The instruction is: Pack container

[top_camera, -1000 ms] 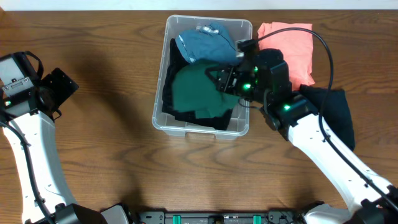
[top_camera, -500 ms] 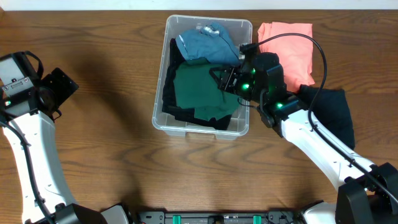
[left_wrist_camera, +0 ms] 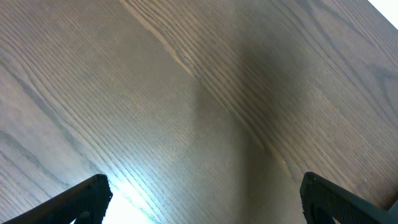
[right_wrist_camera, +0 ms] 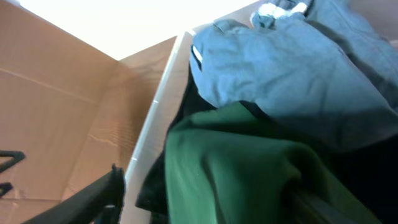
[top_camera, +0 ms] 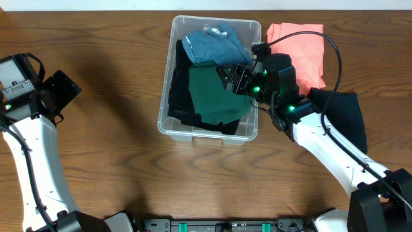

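Container sits at the far middle of the surface in the overhead view, its long axis running away from the robot. Inside lie a blue garment at the far end, a green garment over the near half and a black garment along the left wall. The right fingers hang over the right wall, pointing left into the bin just above the green garment's right edge. They look spread, not pinching. Outside to their right, a coral garment lies just beside the container's far right corner. A dark garment lies nearer the robot, partly under the right arm. The left fingers are well apart from all this, at the left edge.

Left wrist view: only bare surface, with the left fingers spread wide at the bottom corners and nothing between them.

Right wrist view: the right fingers stand apart, with the green garment lying loose between them (no grip that I can see). The blue garment is beyond it, and the container's pale wall is on the left.

My judgement: the green piece is in, while the coral and dark pieces are not yet packed. Both lie to the right of the bin, so the right arm is much the nearer. Its fingers would have to turn away from the container toward them.
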`<state>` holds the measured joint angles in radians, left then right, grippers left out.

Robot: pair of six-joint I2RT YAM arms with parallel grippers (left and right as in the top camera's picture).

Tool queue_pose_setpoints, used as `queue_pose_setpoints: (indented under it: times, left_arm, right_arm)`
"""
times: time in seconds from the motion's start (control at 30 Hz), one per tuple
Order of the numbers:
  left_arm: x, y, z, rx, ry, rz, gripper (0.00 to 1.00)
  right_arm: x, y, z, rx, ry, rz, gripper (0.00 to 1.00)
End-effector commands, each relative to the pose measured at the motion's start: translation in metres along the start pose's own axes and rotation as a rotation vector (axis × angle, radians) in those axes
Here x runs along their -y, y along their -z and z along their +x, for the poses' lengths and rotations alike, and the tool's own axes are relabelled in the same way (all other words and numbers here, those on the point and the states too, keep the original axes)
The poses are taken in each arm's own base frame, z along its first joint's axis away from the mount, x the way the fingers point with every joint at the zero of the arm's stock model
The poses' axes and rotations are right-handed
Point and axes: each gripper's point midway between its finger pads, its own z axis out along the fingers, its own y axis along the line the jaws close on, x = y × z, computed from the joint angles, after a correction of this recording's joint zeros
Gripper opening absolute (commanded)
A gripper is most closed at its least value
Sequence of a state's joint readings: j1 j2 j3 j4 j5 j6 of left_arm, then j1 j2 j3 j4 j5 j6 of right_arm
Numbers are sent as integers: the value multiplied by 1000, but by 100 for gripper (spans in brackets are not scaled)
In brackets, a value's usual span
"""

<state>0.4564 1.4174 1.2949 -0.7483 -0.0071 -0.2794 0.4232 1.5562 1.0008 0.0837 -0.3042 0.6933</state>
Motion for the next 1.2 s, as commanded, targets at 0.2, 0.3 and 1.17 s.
queue_pose_setpoints:
  times: [0.2, 0.3, 1.17]
  left_arm:
    - [-1, 6, -6, 23, -11, -1, 98]
    - [-1, 6, -6, 23, -11, -1, 98]
    - [-1, 6, -6, 23, -11, -1, 98]
  right_arm:
    - [41, 28, -48, 85, 62, 39, 73]
    - [54, 46, -67, 131, 68, 67, 73]
    - [-31, 28, 3, -48, 514, -182, 77]
